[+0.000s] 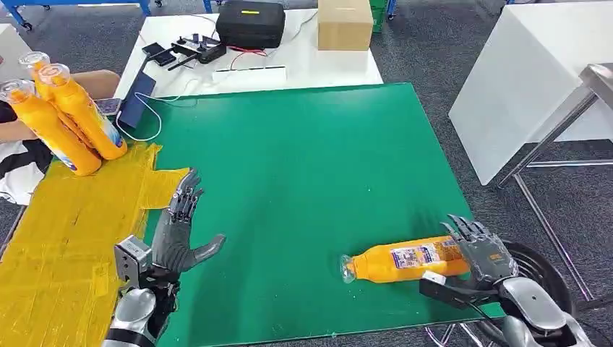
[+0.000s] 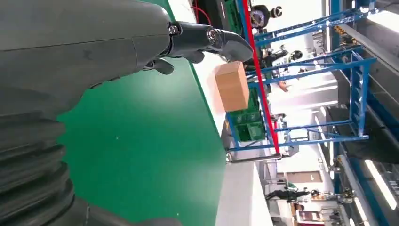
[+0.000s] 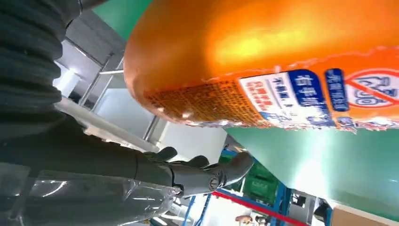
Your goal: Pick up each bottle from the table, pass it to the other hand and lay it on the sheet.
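From the head view, your right hand holds its fingers open by the base of the lying bottle on the green counter, ready to grasp. Your left hand waits spread and empty beside the yellow sheet. The right wrist view confirms the bottle sits clear of the palm.

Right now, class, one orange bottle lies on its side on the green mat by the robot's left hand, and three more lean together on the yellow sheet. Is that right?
One detail is wrong. The head view shows the lying orange bottle by the right hand, not the left hand, which is open. The other bottles do lean together on the yellow sheet.
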### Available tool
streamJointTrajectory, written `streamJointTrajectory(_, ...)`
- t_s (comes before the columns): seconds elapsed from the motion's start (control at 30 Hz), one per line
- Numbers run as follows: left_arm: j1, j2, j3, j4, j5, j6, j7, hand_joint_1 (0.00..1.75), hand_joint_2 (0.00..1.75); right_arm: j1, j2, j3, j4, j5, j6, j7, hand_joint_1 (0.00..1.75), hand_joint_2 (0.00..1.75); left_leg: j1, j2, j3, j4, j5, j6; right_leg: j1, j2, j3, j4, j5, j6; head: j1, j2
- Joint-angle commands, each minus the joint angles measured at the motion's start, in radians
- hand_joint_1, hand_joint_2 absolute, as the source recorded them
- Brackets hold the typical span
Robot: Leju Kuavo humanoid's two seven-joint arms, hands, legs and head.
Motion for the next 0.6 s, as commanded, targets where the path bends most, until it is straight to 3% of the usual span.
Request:
streamJointTrajectory(0.03,-0.046,-0.008,-0.013,0.061,0.007,-0.005,0.006,0.00,1.75,-0.207,0.113,0.137,0.226,0.019,-0.008,-0.008,0.00,1.75,0.002,0.002,0.003,-0.001,-0.001,-0.002,0.002,0.003,0.003,-0.002,0.001,-0.001,0.000,0.000)
streamJointTrajectory(0.23,-0.067,-0.011,-0.024,0.087,0.012,-0.009,0.005,0.00,1.75,-0.263,0.104,0.211,0.286,-0.033,0.017,-0.047,0.00,1.75,0.004,0.003,0.008,0.000,-0.003,-0.003,0.004,0.005,0.008,-0.003,-0.001,-0.002,0.000,0.000)
streamJointTrajectory(0.4,-0.094,-0.009,-0.030,0.127,0.024,-0.013,-0.005,0.00,1.75,-0.277,0.005,0.236,0.281,-0.155,0.119,-0.110,0.00,1.75,0.003,-0.002,0.006,0.001,-0.002,-0.003,0.002,0.000,0.007,-0.001,-0.002,-0.001,0.000,0.000)
streamJointTrajectory(0.43,-0.098,-0.008,-0.032,0.133,0.027,-0.014,-0.008,0.00,1.75,-0.282,-0.013,0.247,0.282,-0.170,0.137,-0.116,0.10,1.75,0.006,-0.003,0.010,0.003,-0.005,-0.004,0.005,0.001,0.012,-0.001,-0.004,-0.002,0.000,0.000)
streamJointTrajectory(0.6,-0.116,-0.007,-0.043,0.157,0.035,-0.014,-0.013,0.00,1.75,-0.307,-0.094,0.299,0.279,-0.223,0.193,-0.129,0.23,1.75,0.001,-0.003,0.004,0.001,-0.001,-0.001,0.000,-0.001,0.005,0.000,-0.001,0.000,0.000,0.000)
